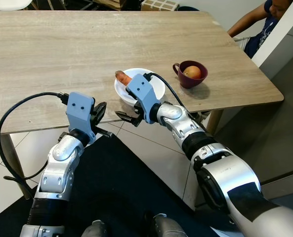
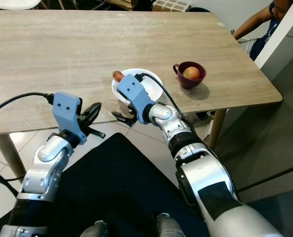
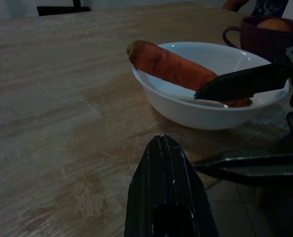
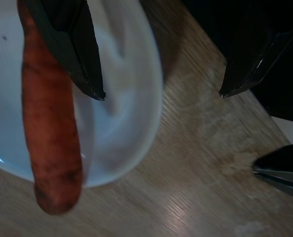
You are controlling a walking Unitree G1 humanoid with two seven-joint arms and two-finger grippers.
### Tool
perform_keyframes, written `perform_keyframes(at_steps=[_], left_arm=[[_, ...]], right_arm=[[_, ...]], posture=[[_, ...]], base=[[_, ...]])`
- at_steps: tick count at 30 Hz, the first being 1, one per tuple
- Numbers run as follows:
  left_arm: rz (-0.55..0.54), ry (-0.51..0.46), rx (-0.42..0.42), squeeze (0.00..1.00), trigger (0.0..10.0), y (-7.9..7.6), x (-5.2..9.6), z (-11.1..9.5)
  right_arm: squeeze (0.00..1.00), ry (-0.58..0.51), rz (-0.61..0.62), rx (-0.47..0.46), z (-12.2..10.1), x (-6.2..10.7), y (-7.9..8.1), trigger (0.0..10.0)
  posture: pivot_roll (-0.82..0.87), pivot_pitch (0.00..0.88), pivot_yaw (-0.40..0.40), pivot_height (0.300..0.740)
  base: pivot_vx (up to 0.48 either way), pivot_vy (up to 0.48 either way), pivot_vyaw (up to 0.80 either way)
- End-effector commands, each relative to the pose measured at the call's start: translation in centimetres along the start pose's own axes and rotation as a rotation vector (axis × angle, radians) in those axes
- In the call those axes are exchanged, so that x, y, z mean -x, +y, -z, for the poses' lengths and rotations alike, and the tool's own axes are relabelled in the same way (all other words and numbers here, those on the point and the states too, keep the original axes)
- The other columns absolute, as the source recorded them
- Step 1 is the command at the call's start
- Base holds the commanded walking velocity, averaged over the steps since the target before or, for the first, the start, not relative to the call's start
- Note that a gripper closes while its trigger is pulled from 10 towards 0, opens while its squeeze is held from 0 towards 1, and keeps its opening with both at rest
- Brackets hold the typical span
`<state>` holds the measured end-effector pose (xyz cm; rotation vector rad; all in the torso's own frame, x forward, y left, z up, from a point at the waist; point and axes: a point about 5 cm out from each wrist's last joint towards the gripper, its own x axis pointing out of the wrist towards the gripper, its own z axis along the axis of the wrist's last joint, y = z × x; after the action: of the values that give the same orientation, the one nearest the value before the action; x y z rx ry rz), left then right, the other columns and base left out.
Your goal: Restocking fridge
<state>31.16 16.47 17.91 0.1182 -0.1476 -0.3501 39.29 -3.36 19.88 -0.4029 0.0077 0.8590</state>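
Your right gripper (image 4: 161, 94) gapes wide, empty, one finger over white bowl (image 1: 158, 89) rim. Carrot (image 4: 50, 133) lies alongside that finger. Left gripper (image 1: 101, 118) farther, closed.

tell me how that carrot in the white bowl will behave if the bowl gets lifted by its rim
The carrot lies loose and slanted in the bowl, one end poking over the rim, so it could probably roll or slide out if the bowl tips. It looks stiff. The right gripper is open astride the rim; a one-sided grip may tilt the bowl.
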Motion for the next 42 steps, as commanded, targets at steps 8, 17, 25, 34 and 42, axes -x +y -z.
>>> perform_keyframes(at_steps=[8, 17, 25, 34, 42], left_arm=[[0.022, 0.026, -0.011, 0.00, 10.0, -0.3, 0.5, 0.3], [0.031, 0.029, -0.010, 0.00, 10.0, -0.4, 0.4, 0.4], [0.037, 0.026, -0.011, 0.00, 10.0, -0.4, 0.4, 0.3], [0.043, 0.025, -0.015, 0.00, 10.0, -0.3, 0.4, 0.3], [0.051, 0.027, -0.022, 0.00, 10.0, -0.3, 0.3, 0.3]], right_arm=[[0.00, 0.108, 0.046, 0.013, 1.6, 0.8, -1.0, 10.0], [0.00, 0.160, 0.145, 0.034, 2.2, 2.9, -4.0, 10.0], [0.00, 0.152, 0.114, 0.076, 2.1, 3.2, -4.3, 10.0], [0.00, 0.153, -0.065, 0.151, 2.0, 2.8, -2.9, 10.0], [0.00, 0.198, -0.197, 0.185, 1.8, 2.3, -1.8, 10.0]], posture=[[-0.03, 0.175, -0.093, 0.740], [-0.04, 0.172, -0.091, 0.740], [-0.04, 0.173, -0.089, 0.740], [-0.03, 0.172, -0.088, 0.740], [-0.03, 0.172, -0.089, 0.740]], base=[[0.000, 0.000, 0.00], [0.000, 0.000, 0.00], [0.000, 0.000, 0.00], [0.000, 0.000, 0.00], [0.000, 0.000, 0.00]])
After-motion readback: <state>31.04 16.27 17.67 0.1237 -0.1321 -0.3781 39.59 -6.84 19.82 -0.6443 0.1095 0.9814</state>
